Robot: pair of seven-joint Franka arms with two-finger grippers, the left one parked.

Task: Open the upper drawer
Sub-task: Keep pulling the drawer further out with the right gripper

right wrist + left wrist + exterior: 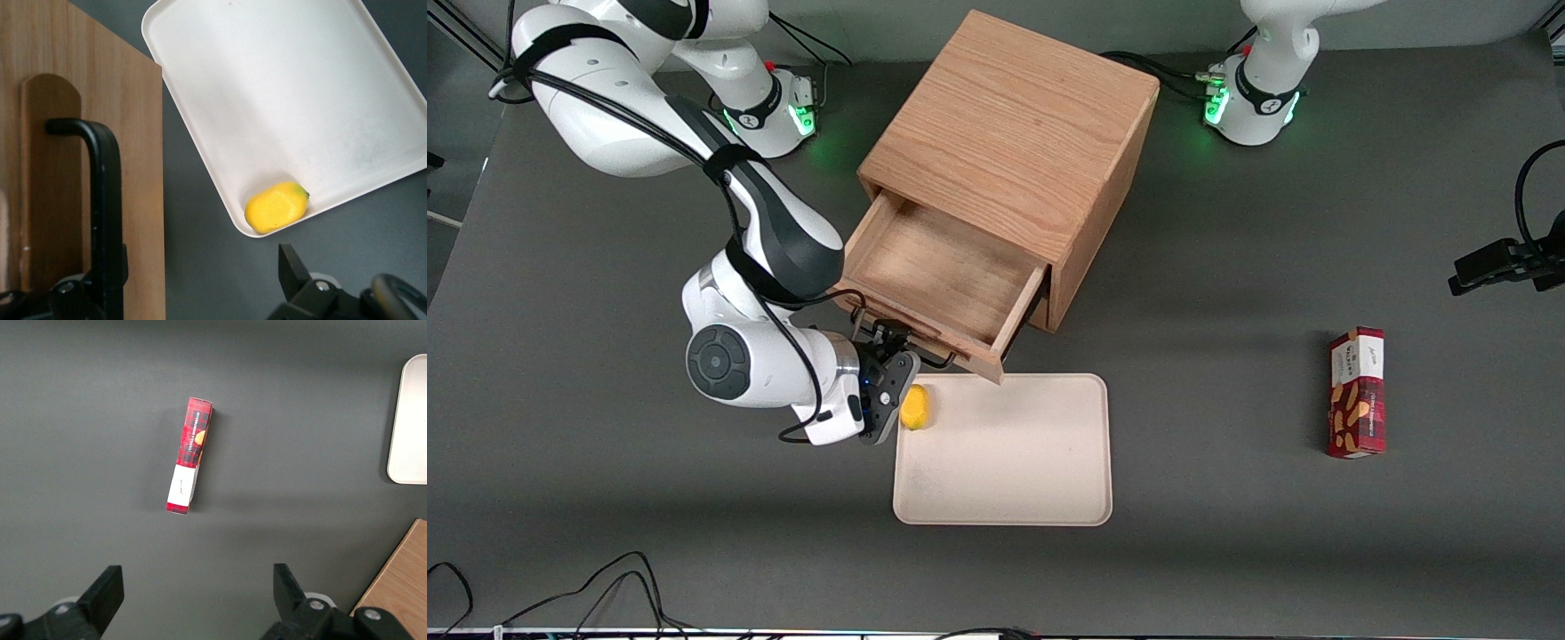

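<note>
Your upper drawer (947, 267) stood pulled out at frame center, tray bare. Gripper (889, 356) sat at its black handle (100, 200), jaws open around the bar. Lemon (914, 407) lay in the cream tray (1032, 480).

Upper drawer pulled out

The light oak upper drawer (947, 271) stood well out of its cabinet, its shallow tray bare, black wire handle (100, 200) at my gripper (889, 351).

Even overhead light, soft shadows — sharp focus, no glare
</note>
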